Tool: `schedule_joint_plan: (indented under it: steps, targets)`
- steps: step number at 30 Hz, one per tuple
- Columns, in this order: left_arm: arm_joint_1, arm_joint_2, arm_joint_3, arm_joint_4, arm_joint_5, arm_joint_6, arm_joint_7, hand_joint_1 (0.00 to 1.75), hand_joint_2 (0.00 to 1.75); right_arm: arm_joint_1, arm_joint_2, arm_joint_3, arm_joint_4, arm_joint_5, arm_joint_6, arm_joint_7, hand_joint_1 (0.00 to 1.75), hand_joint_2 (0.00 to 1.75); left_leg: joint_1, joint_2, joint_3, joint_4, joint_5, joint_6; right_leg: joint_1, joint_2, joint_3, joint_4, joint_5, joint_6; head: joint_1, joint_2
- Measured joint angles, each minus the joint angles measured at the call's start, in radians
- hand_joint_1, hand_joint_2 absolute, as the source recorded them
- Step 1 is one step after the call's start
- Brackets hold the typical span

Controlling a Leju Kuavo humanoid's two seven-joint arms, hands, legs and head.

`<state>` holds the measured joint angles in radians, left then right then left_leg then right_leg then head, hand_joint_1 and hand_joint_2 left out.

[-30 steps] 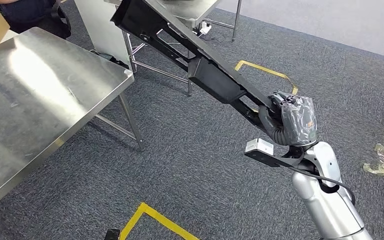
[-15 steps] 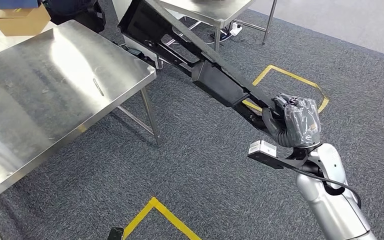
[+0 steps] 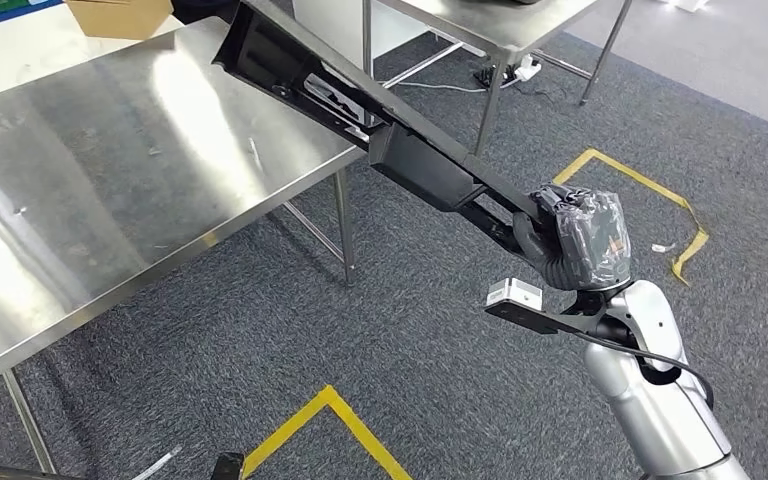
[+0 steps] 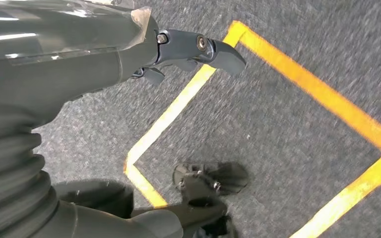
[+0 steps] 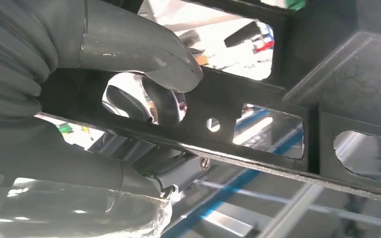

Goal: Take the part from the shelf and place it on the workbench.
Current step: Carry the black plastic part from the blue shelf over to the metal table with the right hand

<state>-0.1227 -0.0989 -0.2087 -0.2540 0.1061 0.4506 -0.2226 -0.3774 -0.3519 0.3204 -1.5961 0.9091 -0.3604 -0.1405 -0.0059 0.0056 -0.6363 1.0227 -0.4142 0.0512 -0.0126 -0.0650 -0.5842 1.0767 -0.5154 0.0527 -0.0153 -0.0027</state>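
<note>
Carrying is the step in hand: the right hand [image 3: 582, 240] grips the near end of a long black plastic part [image 3: 380, 130], a flat perforated panel with a boxy section midway along it, held well above the grey carpet [image 3: 430, 370]. The part slants up and away from the hand toward the stainless steel bench [image 3: 80, 190], and in the head view its far end overlaps the bench's near corner; whether that end is above the top or merely in front of it I cannot tell, but it looks clear of the surface, not resting. The right wrist view shows the thumb [image 5: 144, 52] lying across one face of the part's rail and darker fingers hooked through a cut-out from the other side, so the hold looks firm. The left hand [image 4: 188, 49] hangs over the carpet and yellow floor tape [image 4: 178, 106], holding nothing; fingers seem loosely curled, but the wrist view is too close to be sure. A cardboard box [image 3: 120, 14] sits at the bench's far edge, and a second steel table [image 3: 505, 22] stands beyond. Judgement: pickup is done, placement not yet. The next move calls for bringing the whole length over the bench top, levelling the part, lowering until it lies flat, then releasing. Long lever, single-end grip: expect sag and swing, and mind the box.
</note>
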Motion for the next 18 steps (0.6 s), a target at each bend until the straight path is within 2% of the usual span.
schedule_joint_plan:
  steps: [2,3,4,5,6,8,9,10,11,12,13,14,15,17,18]
  targets:
    - [-0.002,-0.002,0.000,0.000,0.000,-0.001,-0.001,0.00,1.75,0.002,-0.002,0.000,0.000,0.001,0.000,0.001,1.69,1.75,0.003,-0.021,0.002,-0.002,0.003,0.008,-0.002,0.047,-0.062,0.123,-0.050,-0.005,0.003,0.000]
    - [-0.002,-0.003,0.000,0.000,0.000,-0.001,-0.001,0.00,1.75,0.004,-0.003,0.000,0.000,0.001,0.000,0.002,1.69,1.75,0.003,-0.033,0.001,-0.002,0.003,0.009,-0.003,0.056,-0.096,0.187,-0.069,-0.005,0.005,0.000]
    - [-0.001,-0.003,-0.001,0.000,0.000,-0.002,-0.001,0.00,1.75,0.007,-0.004,0.000,0.000,0.001,0.001,0.003,1.69,1.75,0.003,-0.045,0.001,-0.002,0.003,0.009,-0.003,0.059,-0.119,0.225,-0.076,-0.002,0.005,0.000]
    - [0.000,-0.004,-0.001,0.000,0.000,-0.002,-0.001,0.00,1.75,0.009,-0.004,0.000,0.000,0.001,0.001,0.003,1.69,1.75,0.004,-0.057,0.002,-0.001,0.003,0.009,-0.004,0.061,-0.126,0.229,-0.067,0.004,0.005,0.000]
    - [0.000,-0.004,-0.001,0.000,0.000,-0.001,0.000,0.00,1.75,0.010,-0.004,0.000,0.000,0.001,0.001,0.003,1.69,1.75,0.005,-0.070,0.002,-0.001,0.003,0.009,-0.005,0.063,-0.113,0.191,-0.044,0.012,0.005,0.000]
    - [-0.001,-0.004,-0.001,0.000,-0.001,-0.001,0.002,0.00,1.75,0.010,-0.005,-0.001,0.000,0.002,0.000,0.003,1.69,1.75,0.005,-0.093,0.002,0.003,0.002,0.004,-0.011,0.089,-0.055,0.050,0.017,0.027,0.006,0.000]
    - [-0.001,-0.004,-0.002,0.000,-0.001,-0.001,0.004,0.00,1.75,0.011,-0.006,-0.001,0.000,0.002,0.000,0.004,1.69,1.75,0.004,-0.103,0.000,0.006,0.001,0.000,-0.013,0.102,-0.028,-0.006,0.039,0.027,0.006,0.000]
    - [-0.001,-0.004,-0.002,0.000,-0.002,0.000,0.006,0.00,1.75,0.012,-0.006,-0.001,-0.001,0.003,0.000,0.005,1.69,1.75,0.003,-0.112,-0.003,0.007,0.001,-0.006,-0.013,0.112,-0.013,-0.039,0.050,0.023,0.006,0.000]
    - [0.000,-0.004,-0.003,0.000,-0.002,0.000,0.008,0.00,1.75,0.013,-0.006,-0.001,-0.001,0.004,0.000,0.006,1.69,1.75,0.002,-0.120,-0.005,0.007,0.002,-0.012,-0.011,0.113,-0.008,-0.048,0.052,0.015,0.005,0.000]
    - [0.001,-0.003,-0.004,0.000,-0.003,0.000,0.009,0.00,1.75,0.014,-0.006,-0.001,-0.001,0.006,0.001,0.007,1.69,1.75,0.002,-0.127,-0.007,0.005,0.004,-0.017,-0.010,0.104,-0.006,-0.048,0.054,0.008,0.005,0.000]
    - [0.002,-0.001,-0.005,0.000,-0.004,0.000,0.010,0.00,1.75,0.014,-0.005,-0.001,-0.001,0.008,0.001,0.008,1.69,1.75,0.003,-0.128,-0.009,0.006,0.003,-0.021,-0.013,0.096,-0.005,-0.050,0.056,0.002,0.005,0.000]
    - [0.002,0.000,-0.006,0.000,-0.005,0.000,0.011,0.00,1.75,0.014,-0.004,-0.001,-0.002,0.009,0.001,0.009,1.69,1.75,0.003,-0.115,-0.014,0.015,-0.004,-0.026,-0.016,0.087,-0.002,-0.052,0.057,-0.005,0.004,0.000]
    - [0.002,0.001,-0.007,0.000,-0.006,0.000,0.012,0.00,1.75,0.015,-0.004,-0.001,-0.003,0.009,0.001,0.009,1.69,1.75,0.002,-0.092,-0.027,0.042,-0.021,-0.031,-0.020,0.078,0.001,-0.054,0.058,-0.013,0.000,0.000]
    - [0.000,0.002,-0.009,0.000,-0.008,0.000,0.013,0.00,1.75,0.016,-0.003,-0.002,-0.005,0.010,0.001,0.011,1.69,1.75,0.005,-0.038,-0.080,0.151,-0.078,-0.042,-0.018,0.060,0.005,-0.055,0.056,-0.025,-0.006,0.000]
    - [0.000,0.002,-0.010,0.000,-0.009,0.000,0.013,0.00,1.75,0.017,-0.003,-0.002,-0.006,0.010,0.001,0.011,1.69,1.75,0.008,-0.024,-0.112,0.217,-0.105,-0.046,-0.017,0.050,0.005,-0.055,0.054,-0.029,-0.009,0.000]
